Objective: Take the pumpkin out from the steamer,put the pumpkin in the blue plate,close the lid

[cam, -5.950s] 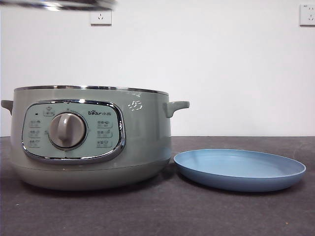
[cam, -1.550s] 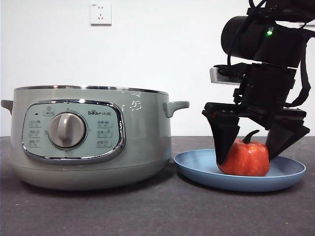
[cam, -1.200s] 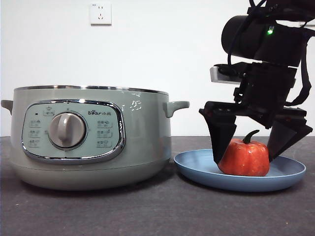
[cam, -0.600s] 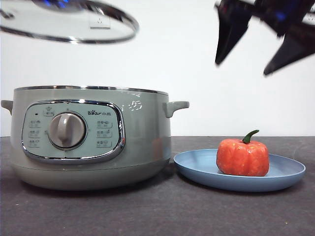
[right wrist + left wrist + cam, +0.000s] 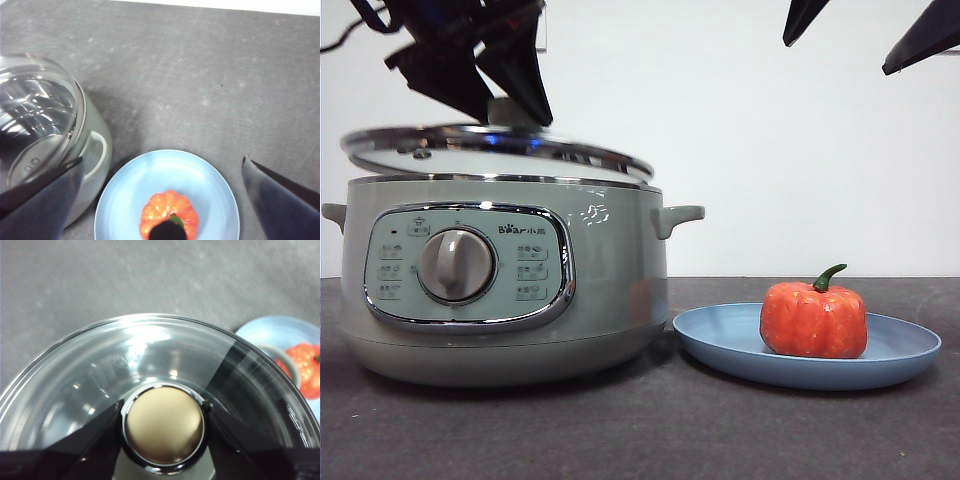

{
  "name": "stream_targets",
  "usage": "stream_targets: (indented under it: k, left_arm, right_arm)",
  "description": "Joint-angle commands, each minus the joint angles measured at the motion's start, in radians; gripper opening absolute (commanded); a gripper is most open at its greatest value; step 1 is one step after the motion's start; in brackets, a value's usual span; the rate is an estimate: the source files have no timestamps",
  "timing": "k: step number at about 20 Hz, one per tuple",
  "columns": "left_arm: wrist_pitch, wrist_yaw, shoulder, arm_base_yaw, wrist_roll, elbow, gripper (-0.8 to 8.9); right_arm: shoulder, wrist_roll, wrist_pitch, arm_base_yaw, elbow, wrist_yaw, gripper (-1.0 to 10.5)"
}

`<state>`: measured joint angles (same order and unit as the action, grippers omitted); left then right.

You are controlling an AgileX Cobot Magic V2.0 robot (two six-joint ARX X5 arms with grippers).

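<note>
Two end effectors: both in view, one at work, one raised.
Bench (image 5: 650, 430): dark grey surface carrying the steamer and the blue plate.
Steamer (image 5: 500, 290): stands on the bench at the left of the front view, control panel and grey dial (image 5: 456, 265) facing the camera.
Blue plate (image 5: 880, 350): rests on the bench just beside the steamer, under its side handle.
Pumpkin (image 5: 813, 318): sits upright in the blue plate, green stem up, apart from both end effectors.
Lid (image 5: 490, 150): tilted over the steamer, one side low near the chrome rim, the other side raised; not seated.
Left end effector (image 5: 164, 426): jaws closed against both sides of the lid's knob (image 5: 164, 425), holding the lid above the steamer.
Right end effector (image 5: 865, 30): high above the blue plate, jaws spread wide, nothing between them.
Wall (image 5: 770, 150): plain white, behind the bench.
</note>
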<state>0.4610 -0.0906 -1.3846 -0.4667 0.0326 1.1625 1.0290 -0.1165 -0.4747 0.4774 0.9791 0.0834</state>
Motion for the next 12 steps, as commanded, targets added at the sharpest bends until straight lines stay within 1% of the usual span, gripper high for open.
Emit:
stream_targets:
  k: [1,6,7,9,12]
  left_arm:
    - [-0.033,-0.027,-0.021,-0.007,-0.008,0.005,-0.09]
    - [0.058,-0.013,-0.027,-0.025,-0.006,0.005,-0.09]
    - [0.078,0.001,-0.027,-0.025,-0.005,0.005,-0.09]
    - [0.096,0.063,-0.027,-0.025,-0.005,0.005,-0.09]
    - [0.086,0.091,-0.027,-0.025,-0.005,0.005,0.02]
  right_arm:
    - [-0.002,-0.002,0.006,0.000,-0.011,0.005,5.3]
    - [-0.002,-0.002,0.006,0.000,-0.011,0.005,5.3]
    - [-0.002,-0.002,0.006,0.000,-0.011,0.005,5.3]
    - [-0.002,-0.002,0.006,0.000,-0.011,0.005,5.3]
    - [-0.002,-0.002,0.007,0.000,-0.011,0.005,5.3]
